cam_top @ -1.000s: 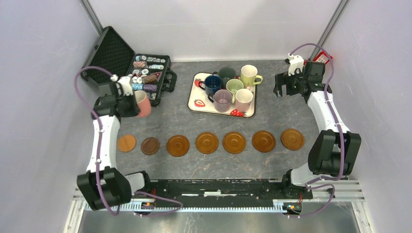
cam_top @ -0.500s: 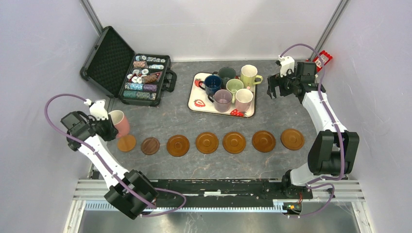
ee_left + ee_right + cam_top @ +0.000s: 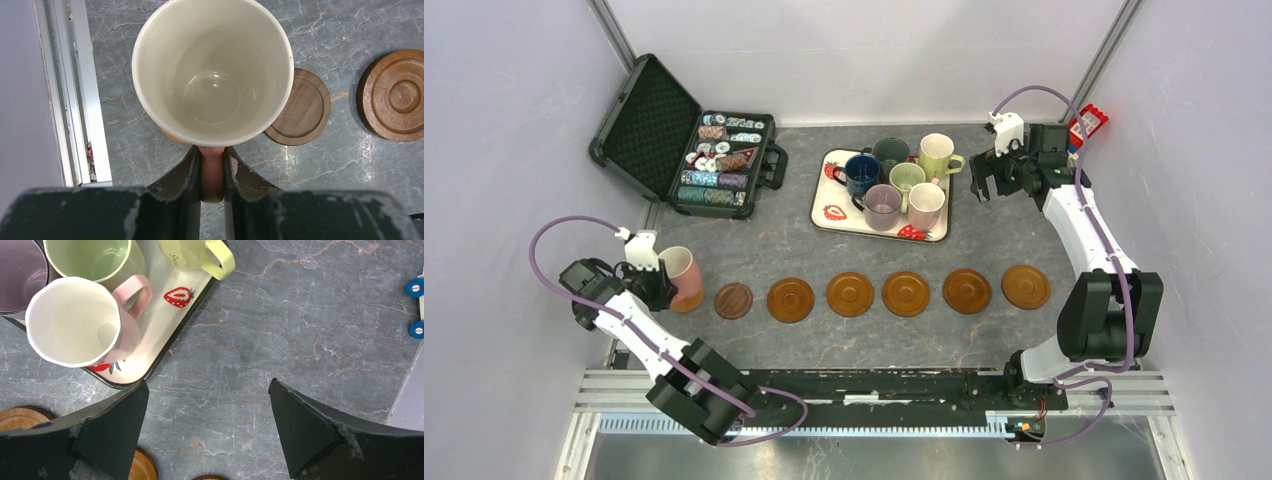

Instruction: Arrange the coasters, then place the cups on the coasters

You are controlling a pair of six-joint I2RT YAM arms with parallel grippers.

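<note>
Pink cup (image 3: 682, 275) lowered over leftmost coaster (image 3: 168, 135), left tool (image 3: 212, 154) pinching its handle (image 3: 212, 177), right tool (image 3: 208, 383) spread.

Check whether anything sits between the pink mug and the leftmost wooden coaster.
Nothing visible does. The pink ceramic mug, gripped by its handle in the left pincer, is directly over the light round wooden coaster.

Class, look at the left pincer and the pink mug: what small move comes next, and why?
Probably ease the pink mug straight down onto the leftmost coaster. The left pincer is shut on its handle, the mug is over that coaster, and contact cannot be confirmed.
</note>
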